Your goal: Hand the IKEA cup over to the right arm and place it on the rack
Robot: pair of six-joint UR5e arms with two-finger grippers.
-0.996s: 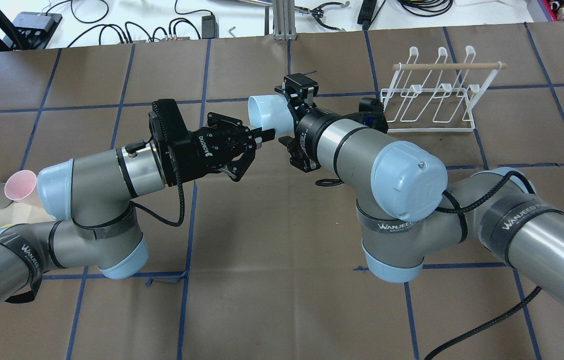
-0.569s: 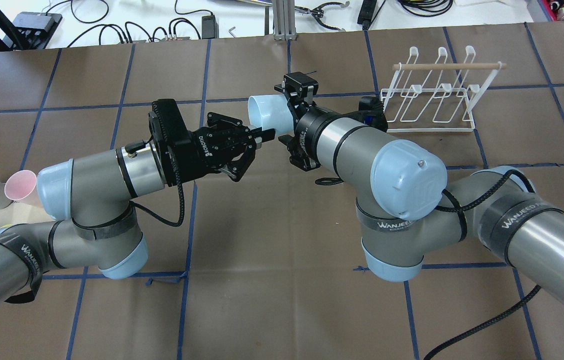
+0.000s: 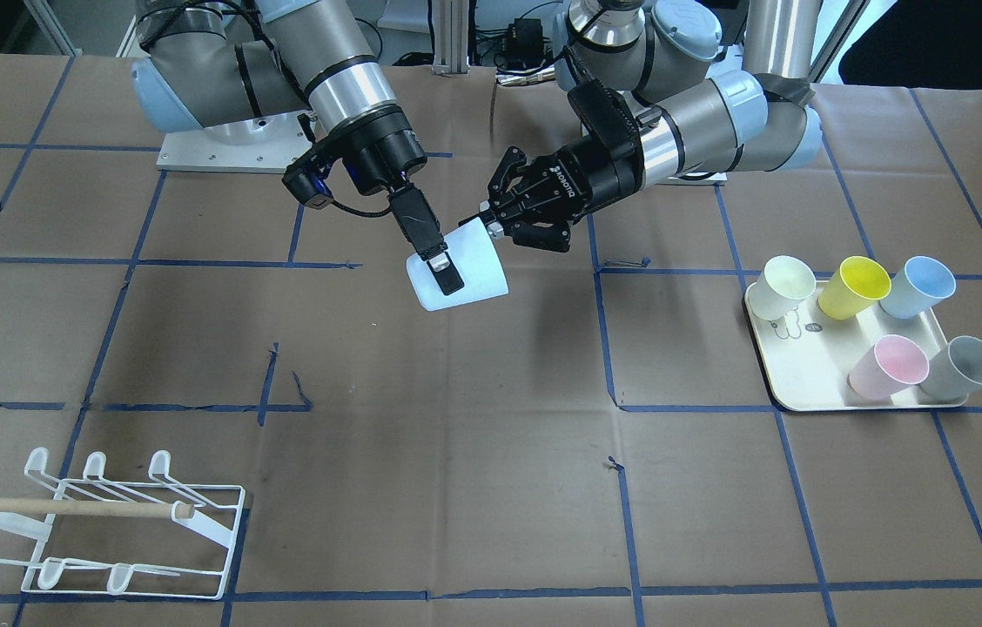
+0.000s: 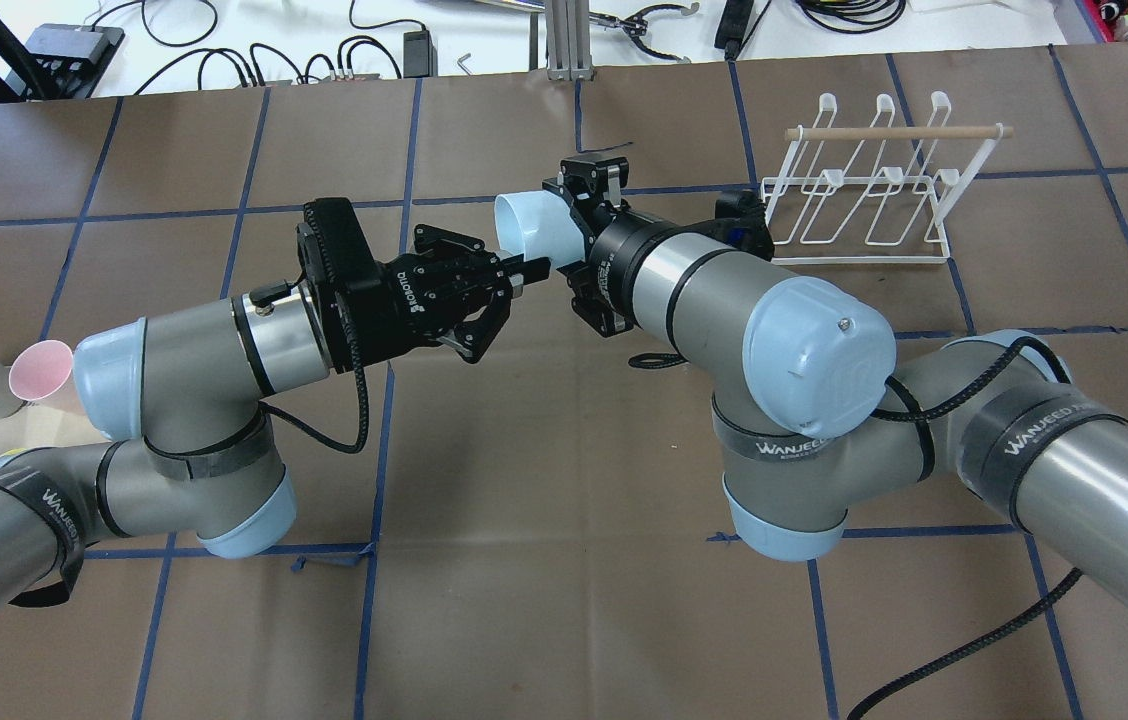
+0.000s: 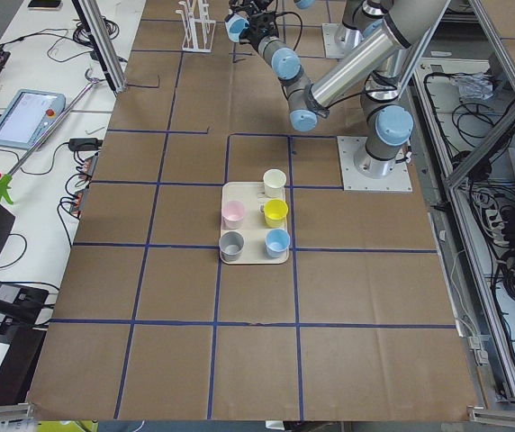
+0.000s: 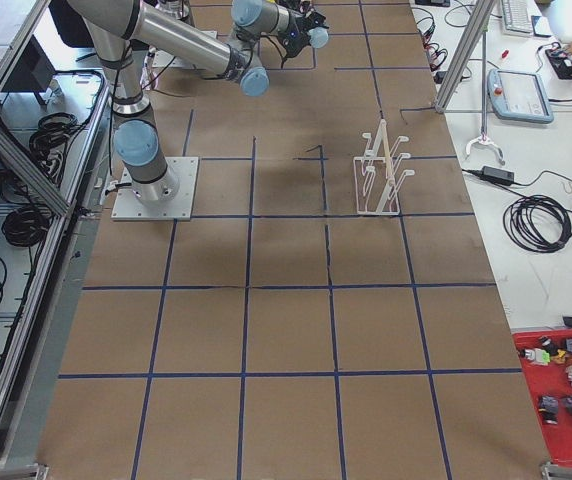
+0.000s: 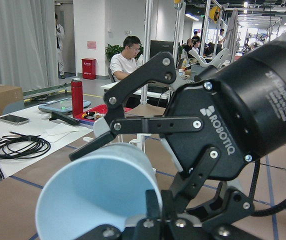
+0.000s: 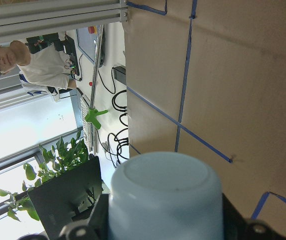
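Above the table (image 3: 456, 453), both grippers are gripping the IKEA cup (image 3: 480, 266).
Left gripper (image 3: 489, 228) is pinching its rim, right gripper (image 3: 446, 274) clamping its wall; you're risking a drop if either pulls early.

The cup (image 3: 480, 261) is pale blue. The left tool (image 3: 491, 228) and right tool (image 3: 454, 277) are black; the left arm (image 3: 700, 113) and right arm (image 3: 343, 74) are silver-grey with pale blue caps. The surface (image 3: 456, 453) is brown, crossed by blue lines in a grid. The rack (image 3: 208, 527) is white with a light wooden handle (image 3: 64, 507). The tray (image 3: 804, 370) is cream, bearing a cream cup (image 3: 787, 283), a yellow cup (image 3: 855, 283), a blue cup (image 3: 918, 283), a pink cup (image 3: 887, 366) and a grey cup (image 3: 965, 366).
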